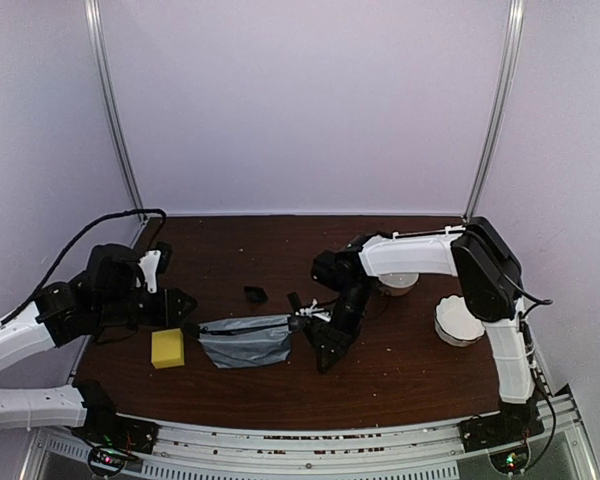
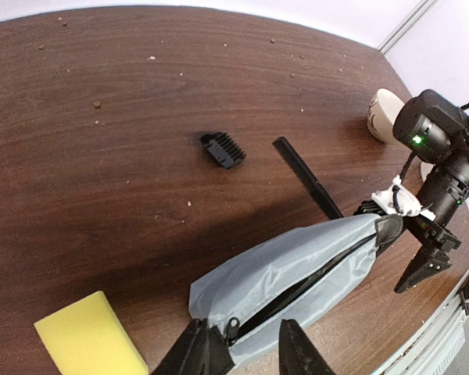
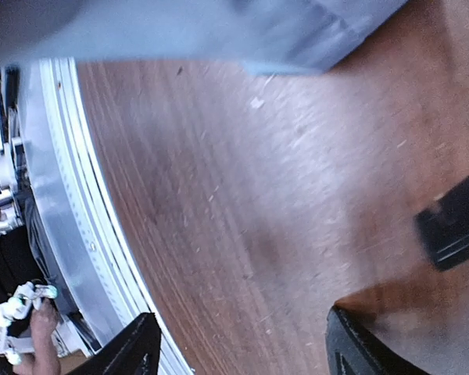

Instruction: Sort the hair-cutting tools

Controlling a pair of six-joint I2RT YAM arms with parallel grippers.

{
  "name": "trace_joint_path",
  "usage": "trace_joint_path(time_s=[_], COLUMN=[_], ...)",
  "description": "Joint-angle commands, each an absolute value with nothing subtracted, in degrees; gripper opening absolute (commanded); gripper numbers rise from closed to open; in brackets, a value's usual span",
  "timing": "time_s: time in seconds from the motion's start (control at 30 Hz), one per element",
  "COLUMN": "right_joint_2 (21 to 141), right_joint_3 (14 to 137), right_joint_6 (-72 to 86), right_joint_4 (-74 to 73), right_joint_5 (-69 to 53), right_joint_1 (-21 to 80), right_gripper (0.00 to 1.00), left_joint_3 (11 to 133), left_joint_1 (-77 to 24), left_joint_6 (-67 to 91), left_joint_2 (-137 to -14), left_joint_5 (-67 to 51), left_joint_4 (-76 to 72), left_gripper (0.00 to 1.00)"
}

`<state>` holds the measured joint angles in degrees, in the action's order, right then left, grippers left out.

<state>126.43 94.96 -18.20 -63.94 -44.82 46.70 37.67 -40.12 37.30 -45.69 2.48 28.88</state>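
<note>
A grey zip pouch (image 2: 297, 269) lies on the wooden table with its zip open. My left gripper (image 2: 242, 344) is shut on the pouch's near end, right by the zip pull; from above the left gripper (image 1: 190, 315) sits at the pouch's (image 1: 245, 340) left end. The right gripper (image 3: 238, 324) hangs open over bare wood beside the pouch's other end, holding nothing. A black rounded end (image 2: 388, 228) shows at that far end; I cannot tell what it is. Beyond the pouch lie a slim black comb (image 2: 306, 177) and a tiny black attachment (image 2: 222, 149).
A yellow sponge (image 1: 167, 348) sits left of the pouch near the left gripper. Two white bowls (image 1: 458, 320) (image 1: 400, 283) stand at the right, behind the right arm. The table's metal front rail (image 3: 70, 234) runs close beside the right gripper.
</note>
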Motion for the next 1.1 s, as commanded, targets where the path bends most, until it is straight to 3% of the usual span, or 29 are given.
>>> trace_joint_path(time_s=[0.0,0.03,0.27,0.7,1.07], right_joint_2=[120.46,118.45,105.22,87.9,84.84], right_joint_3=[91.88,91.44,88.03,79.33,77.36], right_joint_6=[-21.17,-21.15,-19.69,-18.59,-19.32], right_joint_4=[-62.86,-62.27,-55.9,-45.86,-45.1], right_joint_5=[-40.68,-39.48,-36.39,-30.72,-30.12], right_joint_1=[45.36,44.62,36.09,29.1,28.48], right_gripper=[0.96,0.99,1.0,1.0,1.0], left_joint_3=[40.48,42.02,57.98,91.68,96.89], left_joint_1=[-43.43,-44.41,-49.18,-48.82,-46.28], left_joint_6=[34.5,33.78,30.12,41.22,43.7], left_joint_2=[-48.4,-50.15,-71.14,-111.02,-121.33], left_joint_5=[2.27,3.43,6.03,9.36,7.64], left_joint_4=[21.98,21.81,18.74,28.06,30.53], left_gripper=[0.35,0.36,0.39,0.43,0.46])
